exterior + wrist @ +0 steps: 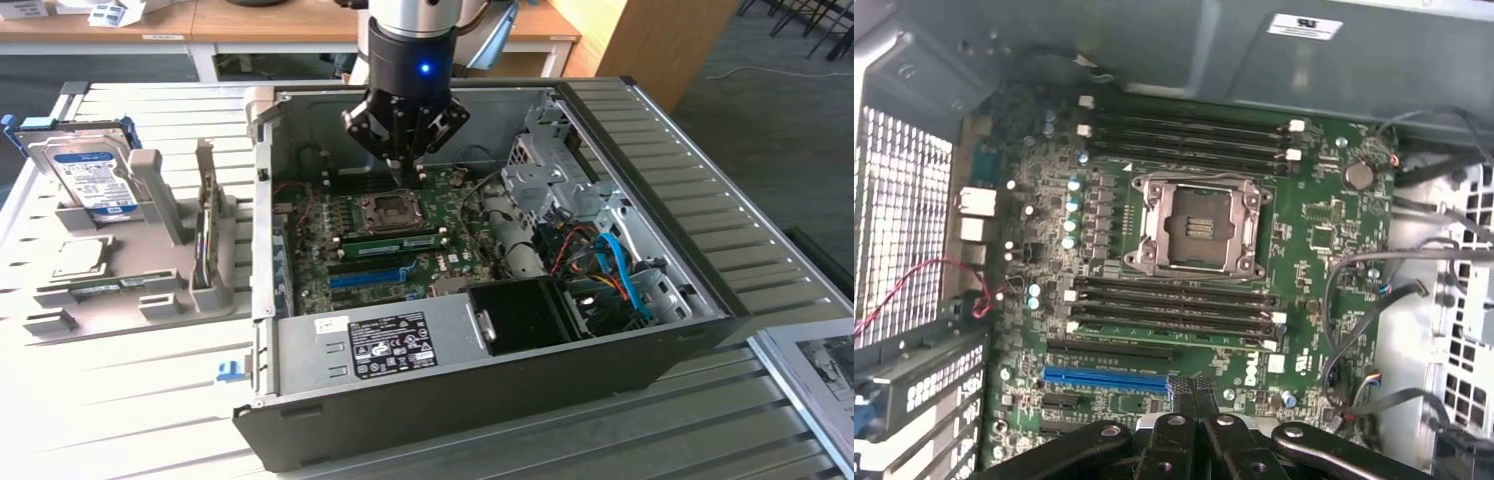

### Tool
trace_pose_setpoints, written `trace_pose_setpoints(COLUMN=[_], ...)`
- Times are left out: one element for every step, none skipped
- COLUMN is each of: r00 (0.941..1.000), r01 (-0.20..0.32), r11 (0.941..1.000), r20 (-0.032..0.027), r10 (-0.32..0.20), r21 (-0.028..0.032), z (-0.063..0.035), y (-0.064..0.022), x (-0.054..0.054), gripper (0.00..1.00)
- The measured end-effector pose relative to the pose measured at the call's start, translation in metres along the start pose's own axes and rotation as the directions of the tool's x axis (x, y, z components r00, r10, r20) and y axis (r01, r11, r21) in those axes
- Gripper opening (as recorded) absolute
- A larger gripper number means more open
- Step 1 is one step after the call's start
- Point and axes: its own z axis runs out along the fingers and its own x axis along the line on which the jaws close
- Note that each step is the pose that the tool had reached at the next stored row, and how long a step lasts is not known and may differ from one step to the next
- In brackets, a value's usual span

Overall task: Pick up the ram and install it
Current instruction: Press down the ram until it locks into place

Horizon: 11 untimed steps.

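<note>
My gripper (404, 163) hangs shut and empty inside the open computer case (694, 300), just above the motherboard (380, 255) near the CPU socket (391, 210). In the wrist view its fingers (1194, 405) meet with nothing between them, over the blue slot (1109, 379) and below the socket (1199, 228). The ram (210, 238), a thin green stick, stands on edge in the grey holder (127, 305), outside the case on the exterior view's left and well away from the gripper. A light green strip (387, 243) lies along the dark memory slots (1174, 310); I cannot tell whether a stick sits there.
The holder also carries a silver hard drive (91, 180) and a CPU chip (80, 258). Inside the case are a grey power supply (400, 345), a drive cage (554, 175) and loose red and blue cables (607, 265). The case walls ring the motherboard.
</note>
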Motion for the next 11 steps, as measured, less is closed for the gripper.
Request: trace_pose_setpoints(r00=[0.9999, 0.9998, 0.9995, 0.999, 0.9985, 0.9978, 0.9971, 0.9962, 0.9952, 0.9947, 0.9947], r01=[-0.011, -0.022, -0.033, -0.045, -0.055, -0.066, -0.077, -0.087, -0.098, -0.103, -0.103], r11=[0.9999, 0.9998, 0.9995, 0.999, 0.9985, 0.9978, 0.9971, 0.9962, 0.9952, 0.9947, 0.9947], r20=[0.0001, 0.0001, 0.0002, 0.0002, 0.0003, 0.0004, 0.0005, 0.0004, 0.0005, 0.0006, 0.0006], r10=[0.011, 0.022, 0.033, 0.045, 0.055, 0.066, 0.077, 0.087, 0.098, 0.103, 0.103], r21=[0.0003, 0.0006, 0.0008, 0.0012, 0.0014, 0.0017, 0.002, 0.0023, 0.0026, 0.0027, 0.0027], z=[0.0, 0.0, 0.0, 0.0, 0.0, 0.0, 0.0, 0.0, 0.0, 0.0, 0.0], y=[0.0, 0.0, 0.0, 0.0, 0.0, 0.0, 0.0, 0.0, 0.0, 0.0, 0.0], x=[0.0, 0.0, 0.0, 0.0, 0.0, 0.0, 0.0, 0.0, 0.0, 0.0, 0.0], gripper=[0.1, 0.1, 0.1, 0.1, 0.1, 0.1, 0.1, 0.1, 0.1, 0.1, 0.1])
